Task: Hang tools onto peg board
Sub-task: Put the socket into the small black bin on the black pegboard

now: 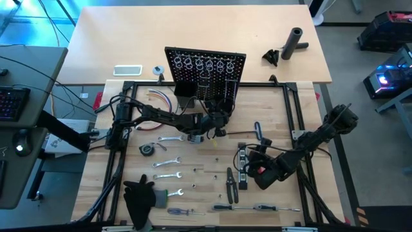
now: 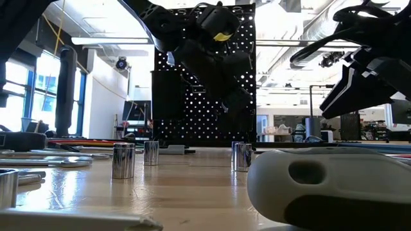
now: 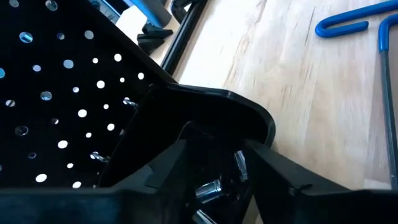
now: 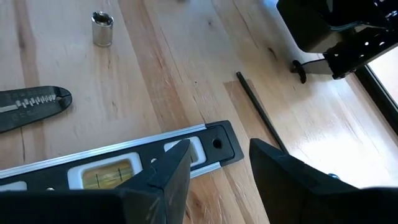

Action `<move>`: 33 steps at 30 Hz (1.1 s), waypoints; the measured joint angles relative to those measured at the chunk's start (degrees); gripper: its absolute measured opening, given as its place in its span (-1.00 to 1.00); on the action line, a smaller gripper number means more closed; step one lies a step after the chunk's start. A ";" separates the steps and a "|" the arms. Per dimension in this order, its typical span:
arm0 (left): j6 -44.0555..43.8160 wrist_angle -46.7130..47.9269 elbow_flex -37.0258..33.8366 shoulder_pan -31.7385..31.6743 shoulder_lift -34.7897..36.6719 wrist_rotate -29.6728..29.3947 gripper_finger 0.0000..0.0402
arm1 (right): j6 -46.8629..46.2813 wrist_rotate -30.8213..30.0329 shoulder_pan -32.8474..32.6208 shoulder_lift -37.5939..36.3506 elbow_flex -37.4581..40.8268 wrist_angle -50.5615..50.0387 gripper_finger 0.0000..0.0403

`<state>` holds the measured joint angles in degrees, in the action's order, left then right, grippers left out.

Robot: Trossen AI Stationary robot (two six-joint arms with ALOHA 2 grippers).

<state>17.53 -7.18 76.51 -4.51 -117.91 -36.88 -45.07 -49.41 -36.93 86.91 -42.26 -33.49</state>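
Mostly undone: nearly every tool still lies on the wooden table (image 1: 270,116).
Wrenches (image 1: 168,162), screwdrivers (image 1: 257,207) and the black-yellow level (image 1: 243,169) wait flat before the black upright perforated peg board (image 1: 206,76). Left gripper (image 3: 214,168), jaws parted, hangs over a small black bin (image 3: 249,115) holding silver sockets (image 3: 208,186); right gripper (image 4: 217,165) hovers wide above the level.

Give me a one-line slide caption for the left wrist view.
Left gripper, open, over a black bin on the peg board, silver sockets inside.
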 joint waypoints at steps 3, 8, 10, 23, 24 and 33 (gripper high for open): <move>0.01 0.02 0.00 0.70 0.00 -0.25 -0.12 | 2.52 0.00 -0.16 0.00 0.00 2.13 -0.20; 0.01 2.06 -0.02 3.12 0.82 -0.41 -0.08 | 14.28 0.21 -0.55 0.00 0.00 12.05 -0.20; 0.03 4.30 -0.04 4.25 1.63 -1.61 -0.08 | 19.01 1.60 -0.46 0.00 0.00 16.24 -0.20; -7.45 20.92 -0.02 10.34 10.05 -5.42 -0.07 | 34.58 16.53 6.58 1.29 0.00 34.34 -0.20; -8.45 22.67 -0.02 10.76 10.79 -5.44 -0.07 | 34.89 17.56 7.20 2.01 0.00 35.32 -0.20; -17.26 37.90 -0.02 16.36 13.94 -6.51 -0.07 | 36.40 23.77 12.89 11.71 0.00 45.02 -0.20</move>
<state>0.27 30.73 76.49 11.84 -103.97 -43.39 -8.67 -25.63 -24.04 98.62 -42.26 11.53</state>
